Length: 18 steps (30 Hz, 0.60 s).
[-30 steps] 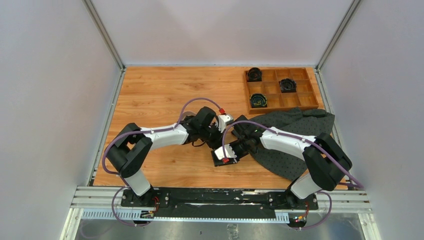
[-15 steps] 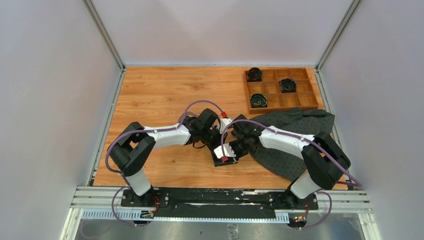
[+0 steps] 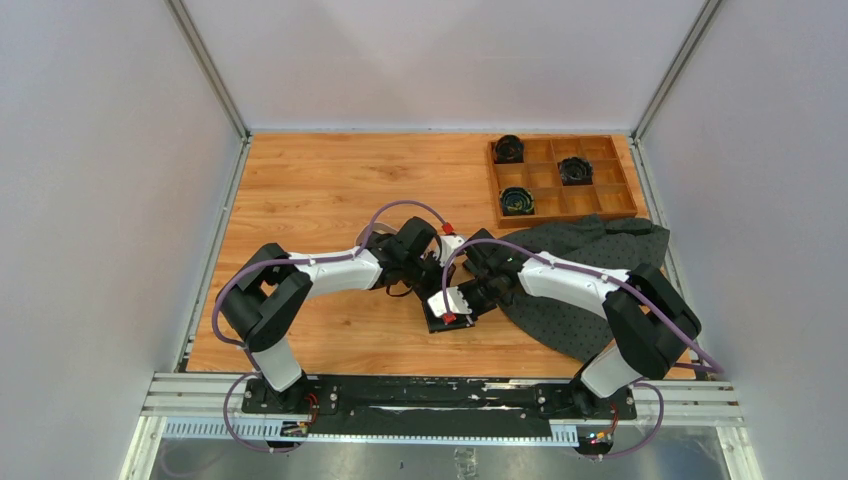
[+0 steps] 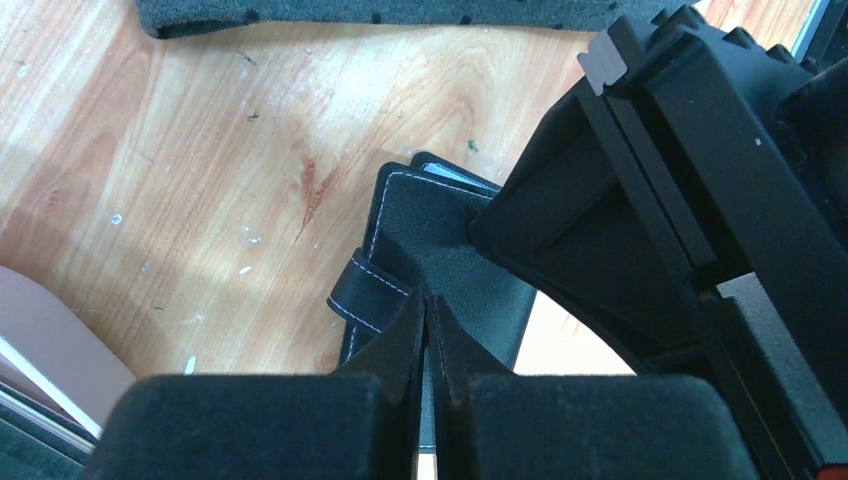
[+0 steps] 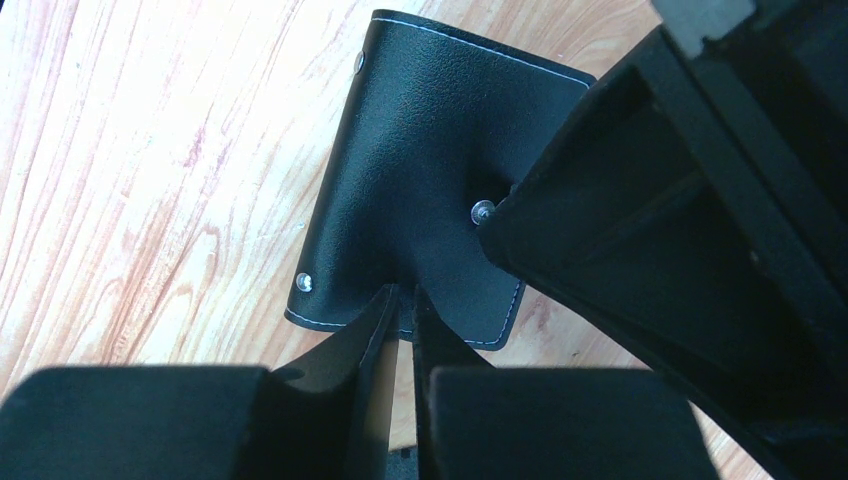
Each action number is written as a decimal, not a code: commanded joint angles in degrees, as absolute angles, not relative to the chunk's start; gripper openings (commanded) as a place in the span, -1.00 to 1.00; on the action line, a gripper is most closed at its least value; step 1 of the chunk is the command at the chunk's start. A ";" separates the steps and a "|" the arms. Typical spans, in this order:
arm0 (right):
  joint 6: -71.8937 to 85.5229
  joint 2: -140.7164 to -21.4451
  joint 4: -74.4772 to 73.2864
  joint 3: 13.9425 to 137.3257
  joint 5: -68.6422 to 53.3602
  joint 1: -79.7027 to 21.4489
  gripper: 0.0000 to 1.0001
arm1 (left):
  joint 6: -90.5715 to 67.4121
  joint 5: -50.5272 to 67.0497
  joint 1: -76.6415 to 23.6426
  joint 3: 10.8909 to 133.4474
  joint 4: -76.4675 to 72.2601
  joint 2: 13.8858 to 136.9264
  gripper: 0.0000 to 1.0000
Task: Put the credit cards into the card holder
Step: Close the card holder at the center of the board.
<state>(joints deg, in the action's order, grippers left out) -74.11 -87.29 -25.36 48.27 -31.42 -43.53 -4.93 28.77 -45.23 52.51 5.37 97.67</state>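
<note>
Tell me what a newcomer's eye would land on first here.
The black card holder mid-table, with the left gripper shut over it and the right gripper pinching its edge. Next, the wooden box at the far right, with three dark round things in its compartments, and the dotted cloth spread just nearer than the box.

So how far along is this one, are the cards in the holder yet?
Seemingly done: no loose cards are in view, and a pale card edge peeks from the card holder. In hand: the left gripper and right gripper each appear to pinch a black flap of it. Left: I can't tell whether every card is in, and the holder isn't released.
</note>
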 commanded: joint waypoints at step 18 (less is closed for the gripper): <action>-73.75 -88.94 -27.25 48.52 -30.61 -44.51 -0.76 | -7.52 28.98 -45.94 51.95 3.85 99.42 -1.00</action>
<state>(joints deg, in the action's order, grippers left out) -74.11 -87.29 -25.43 48.27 -31.42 -43.53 -6.87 28.84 -45.25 52.51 4.60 98.06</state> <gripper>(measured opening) 0.122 0.006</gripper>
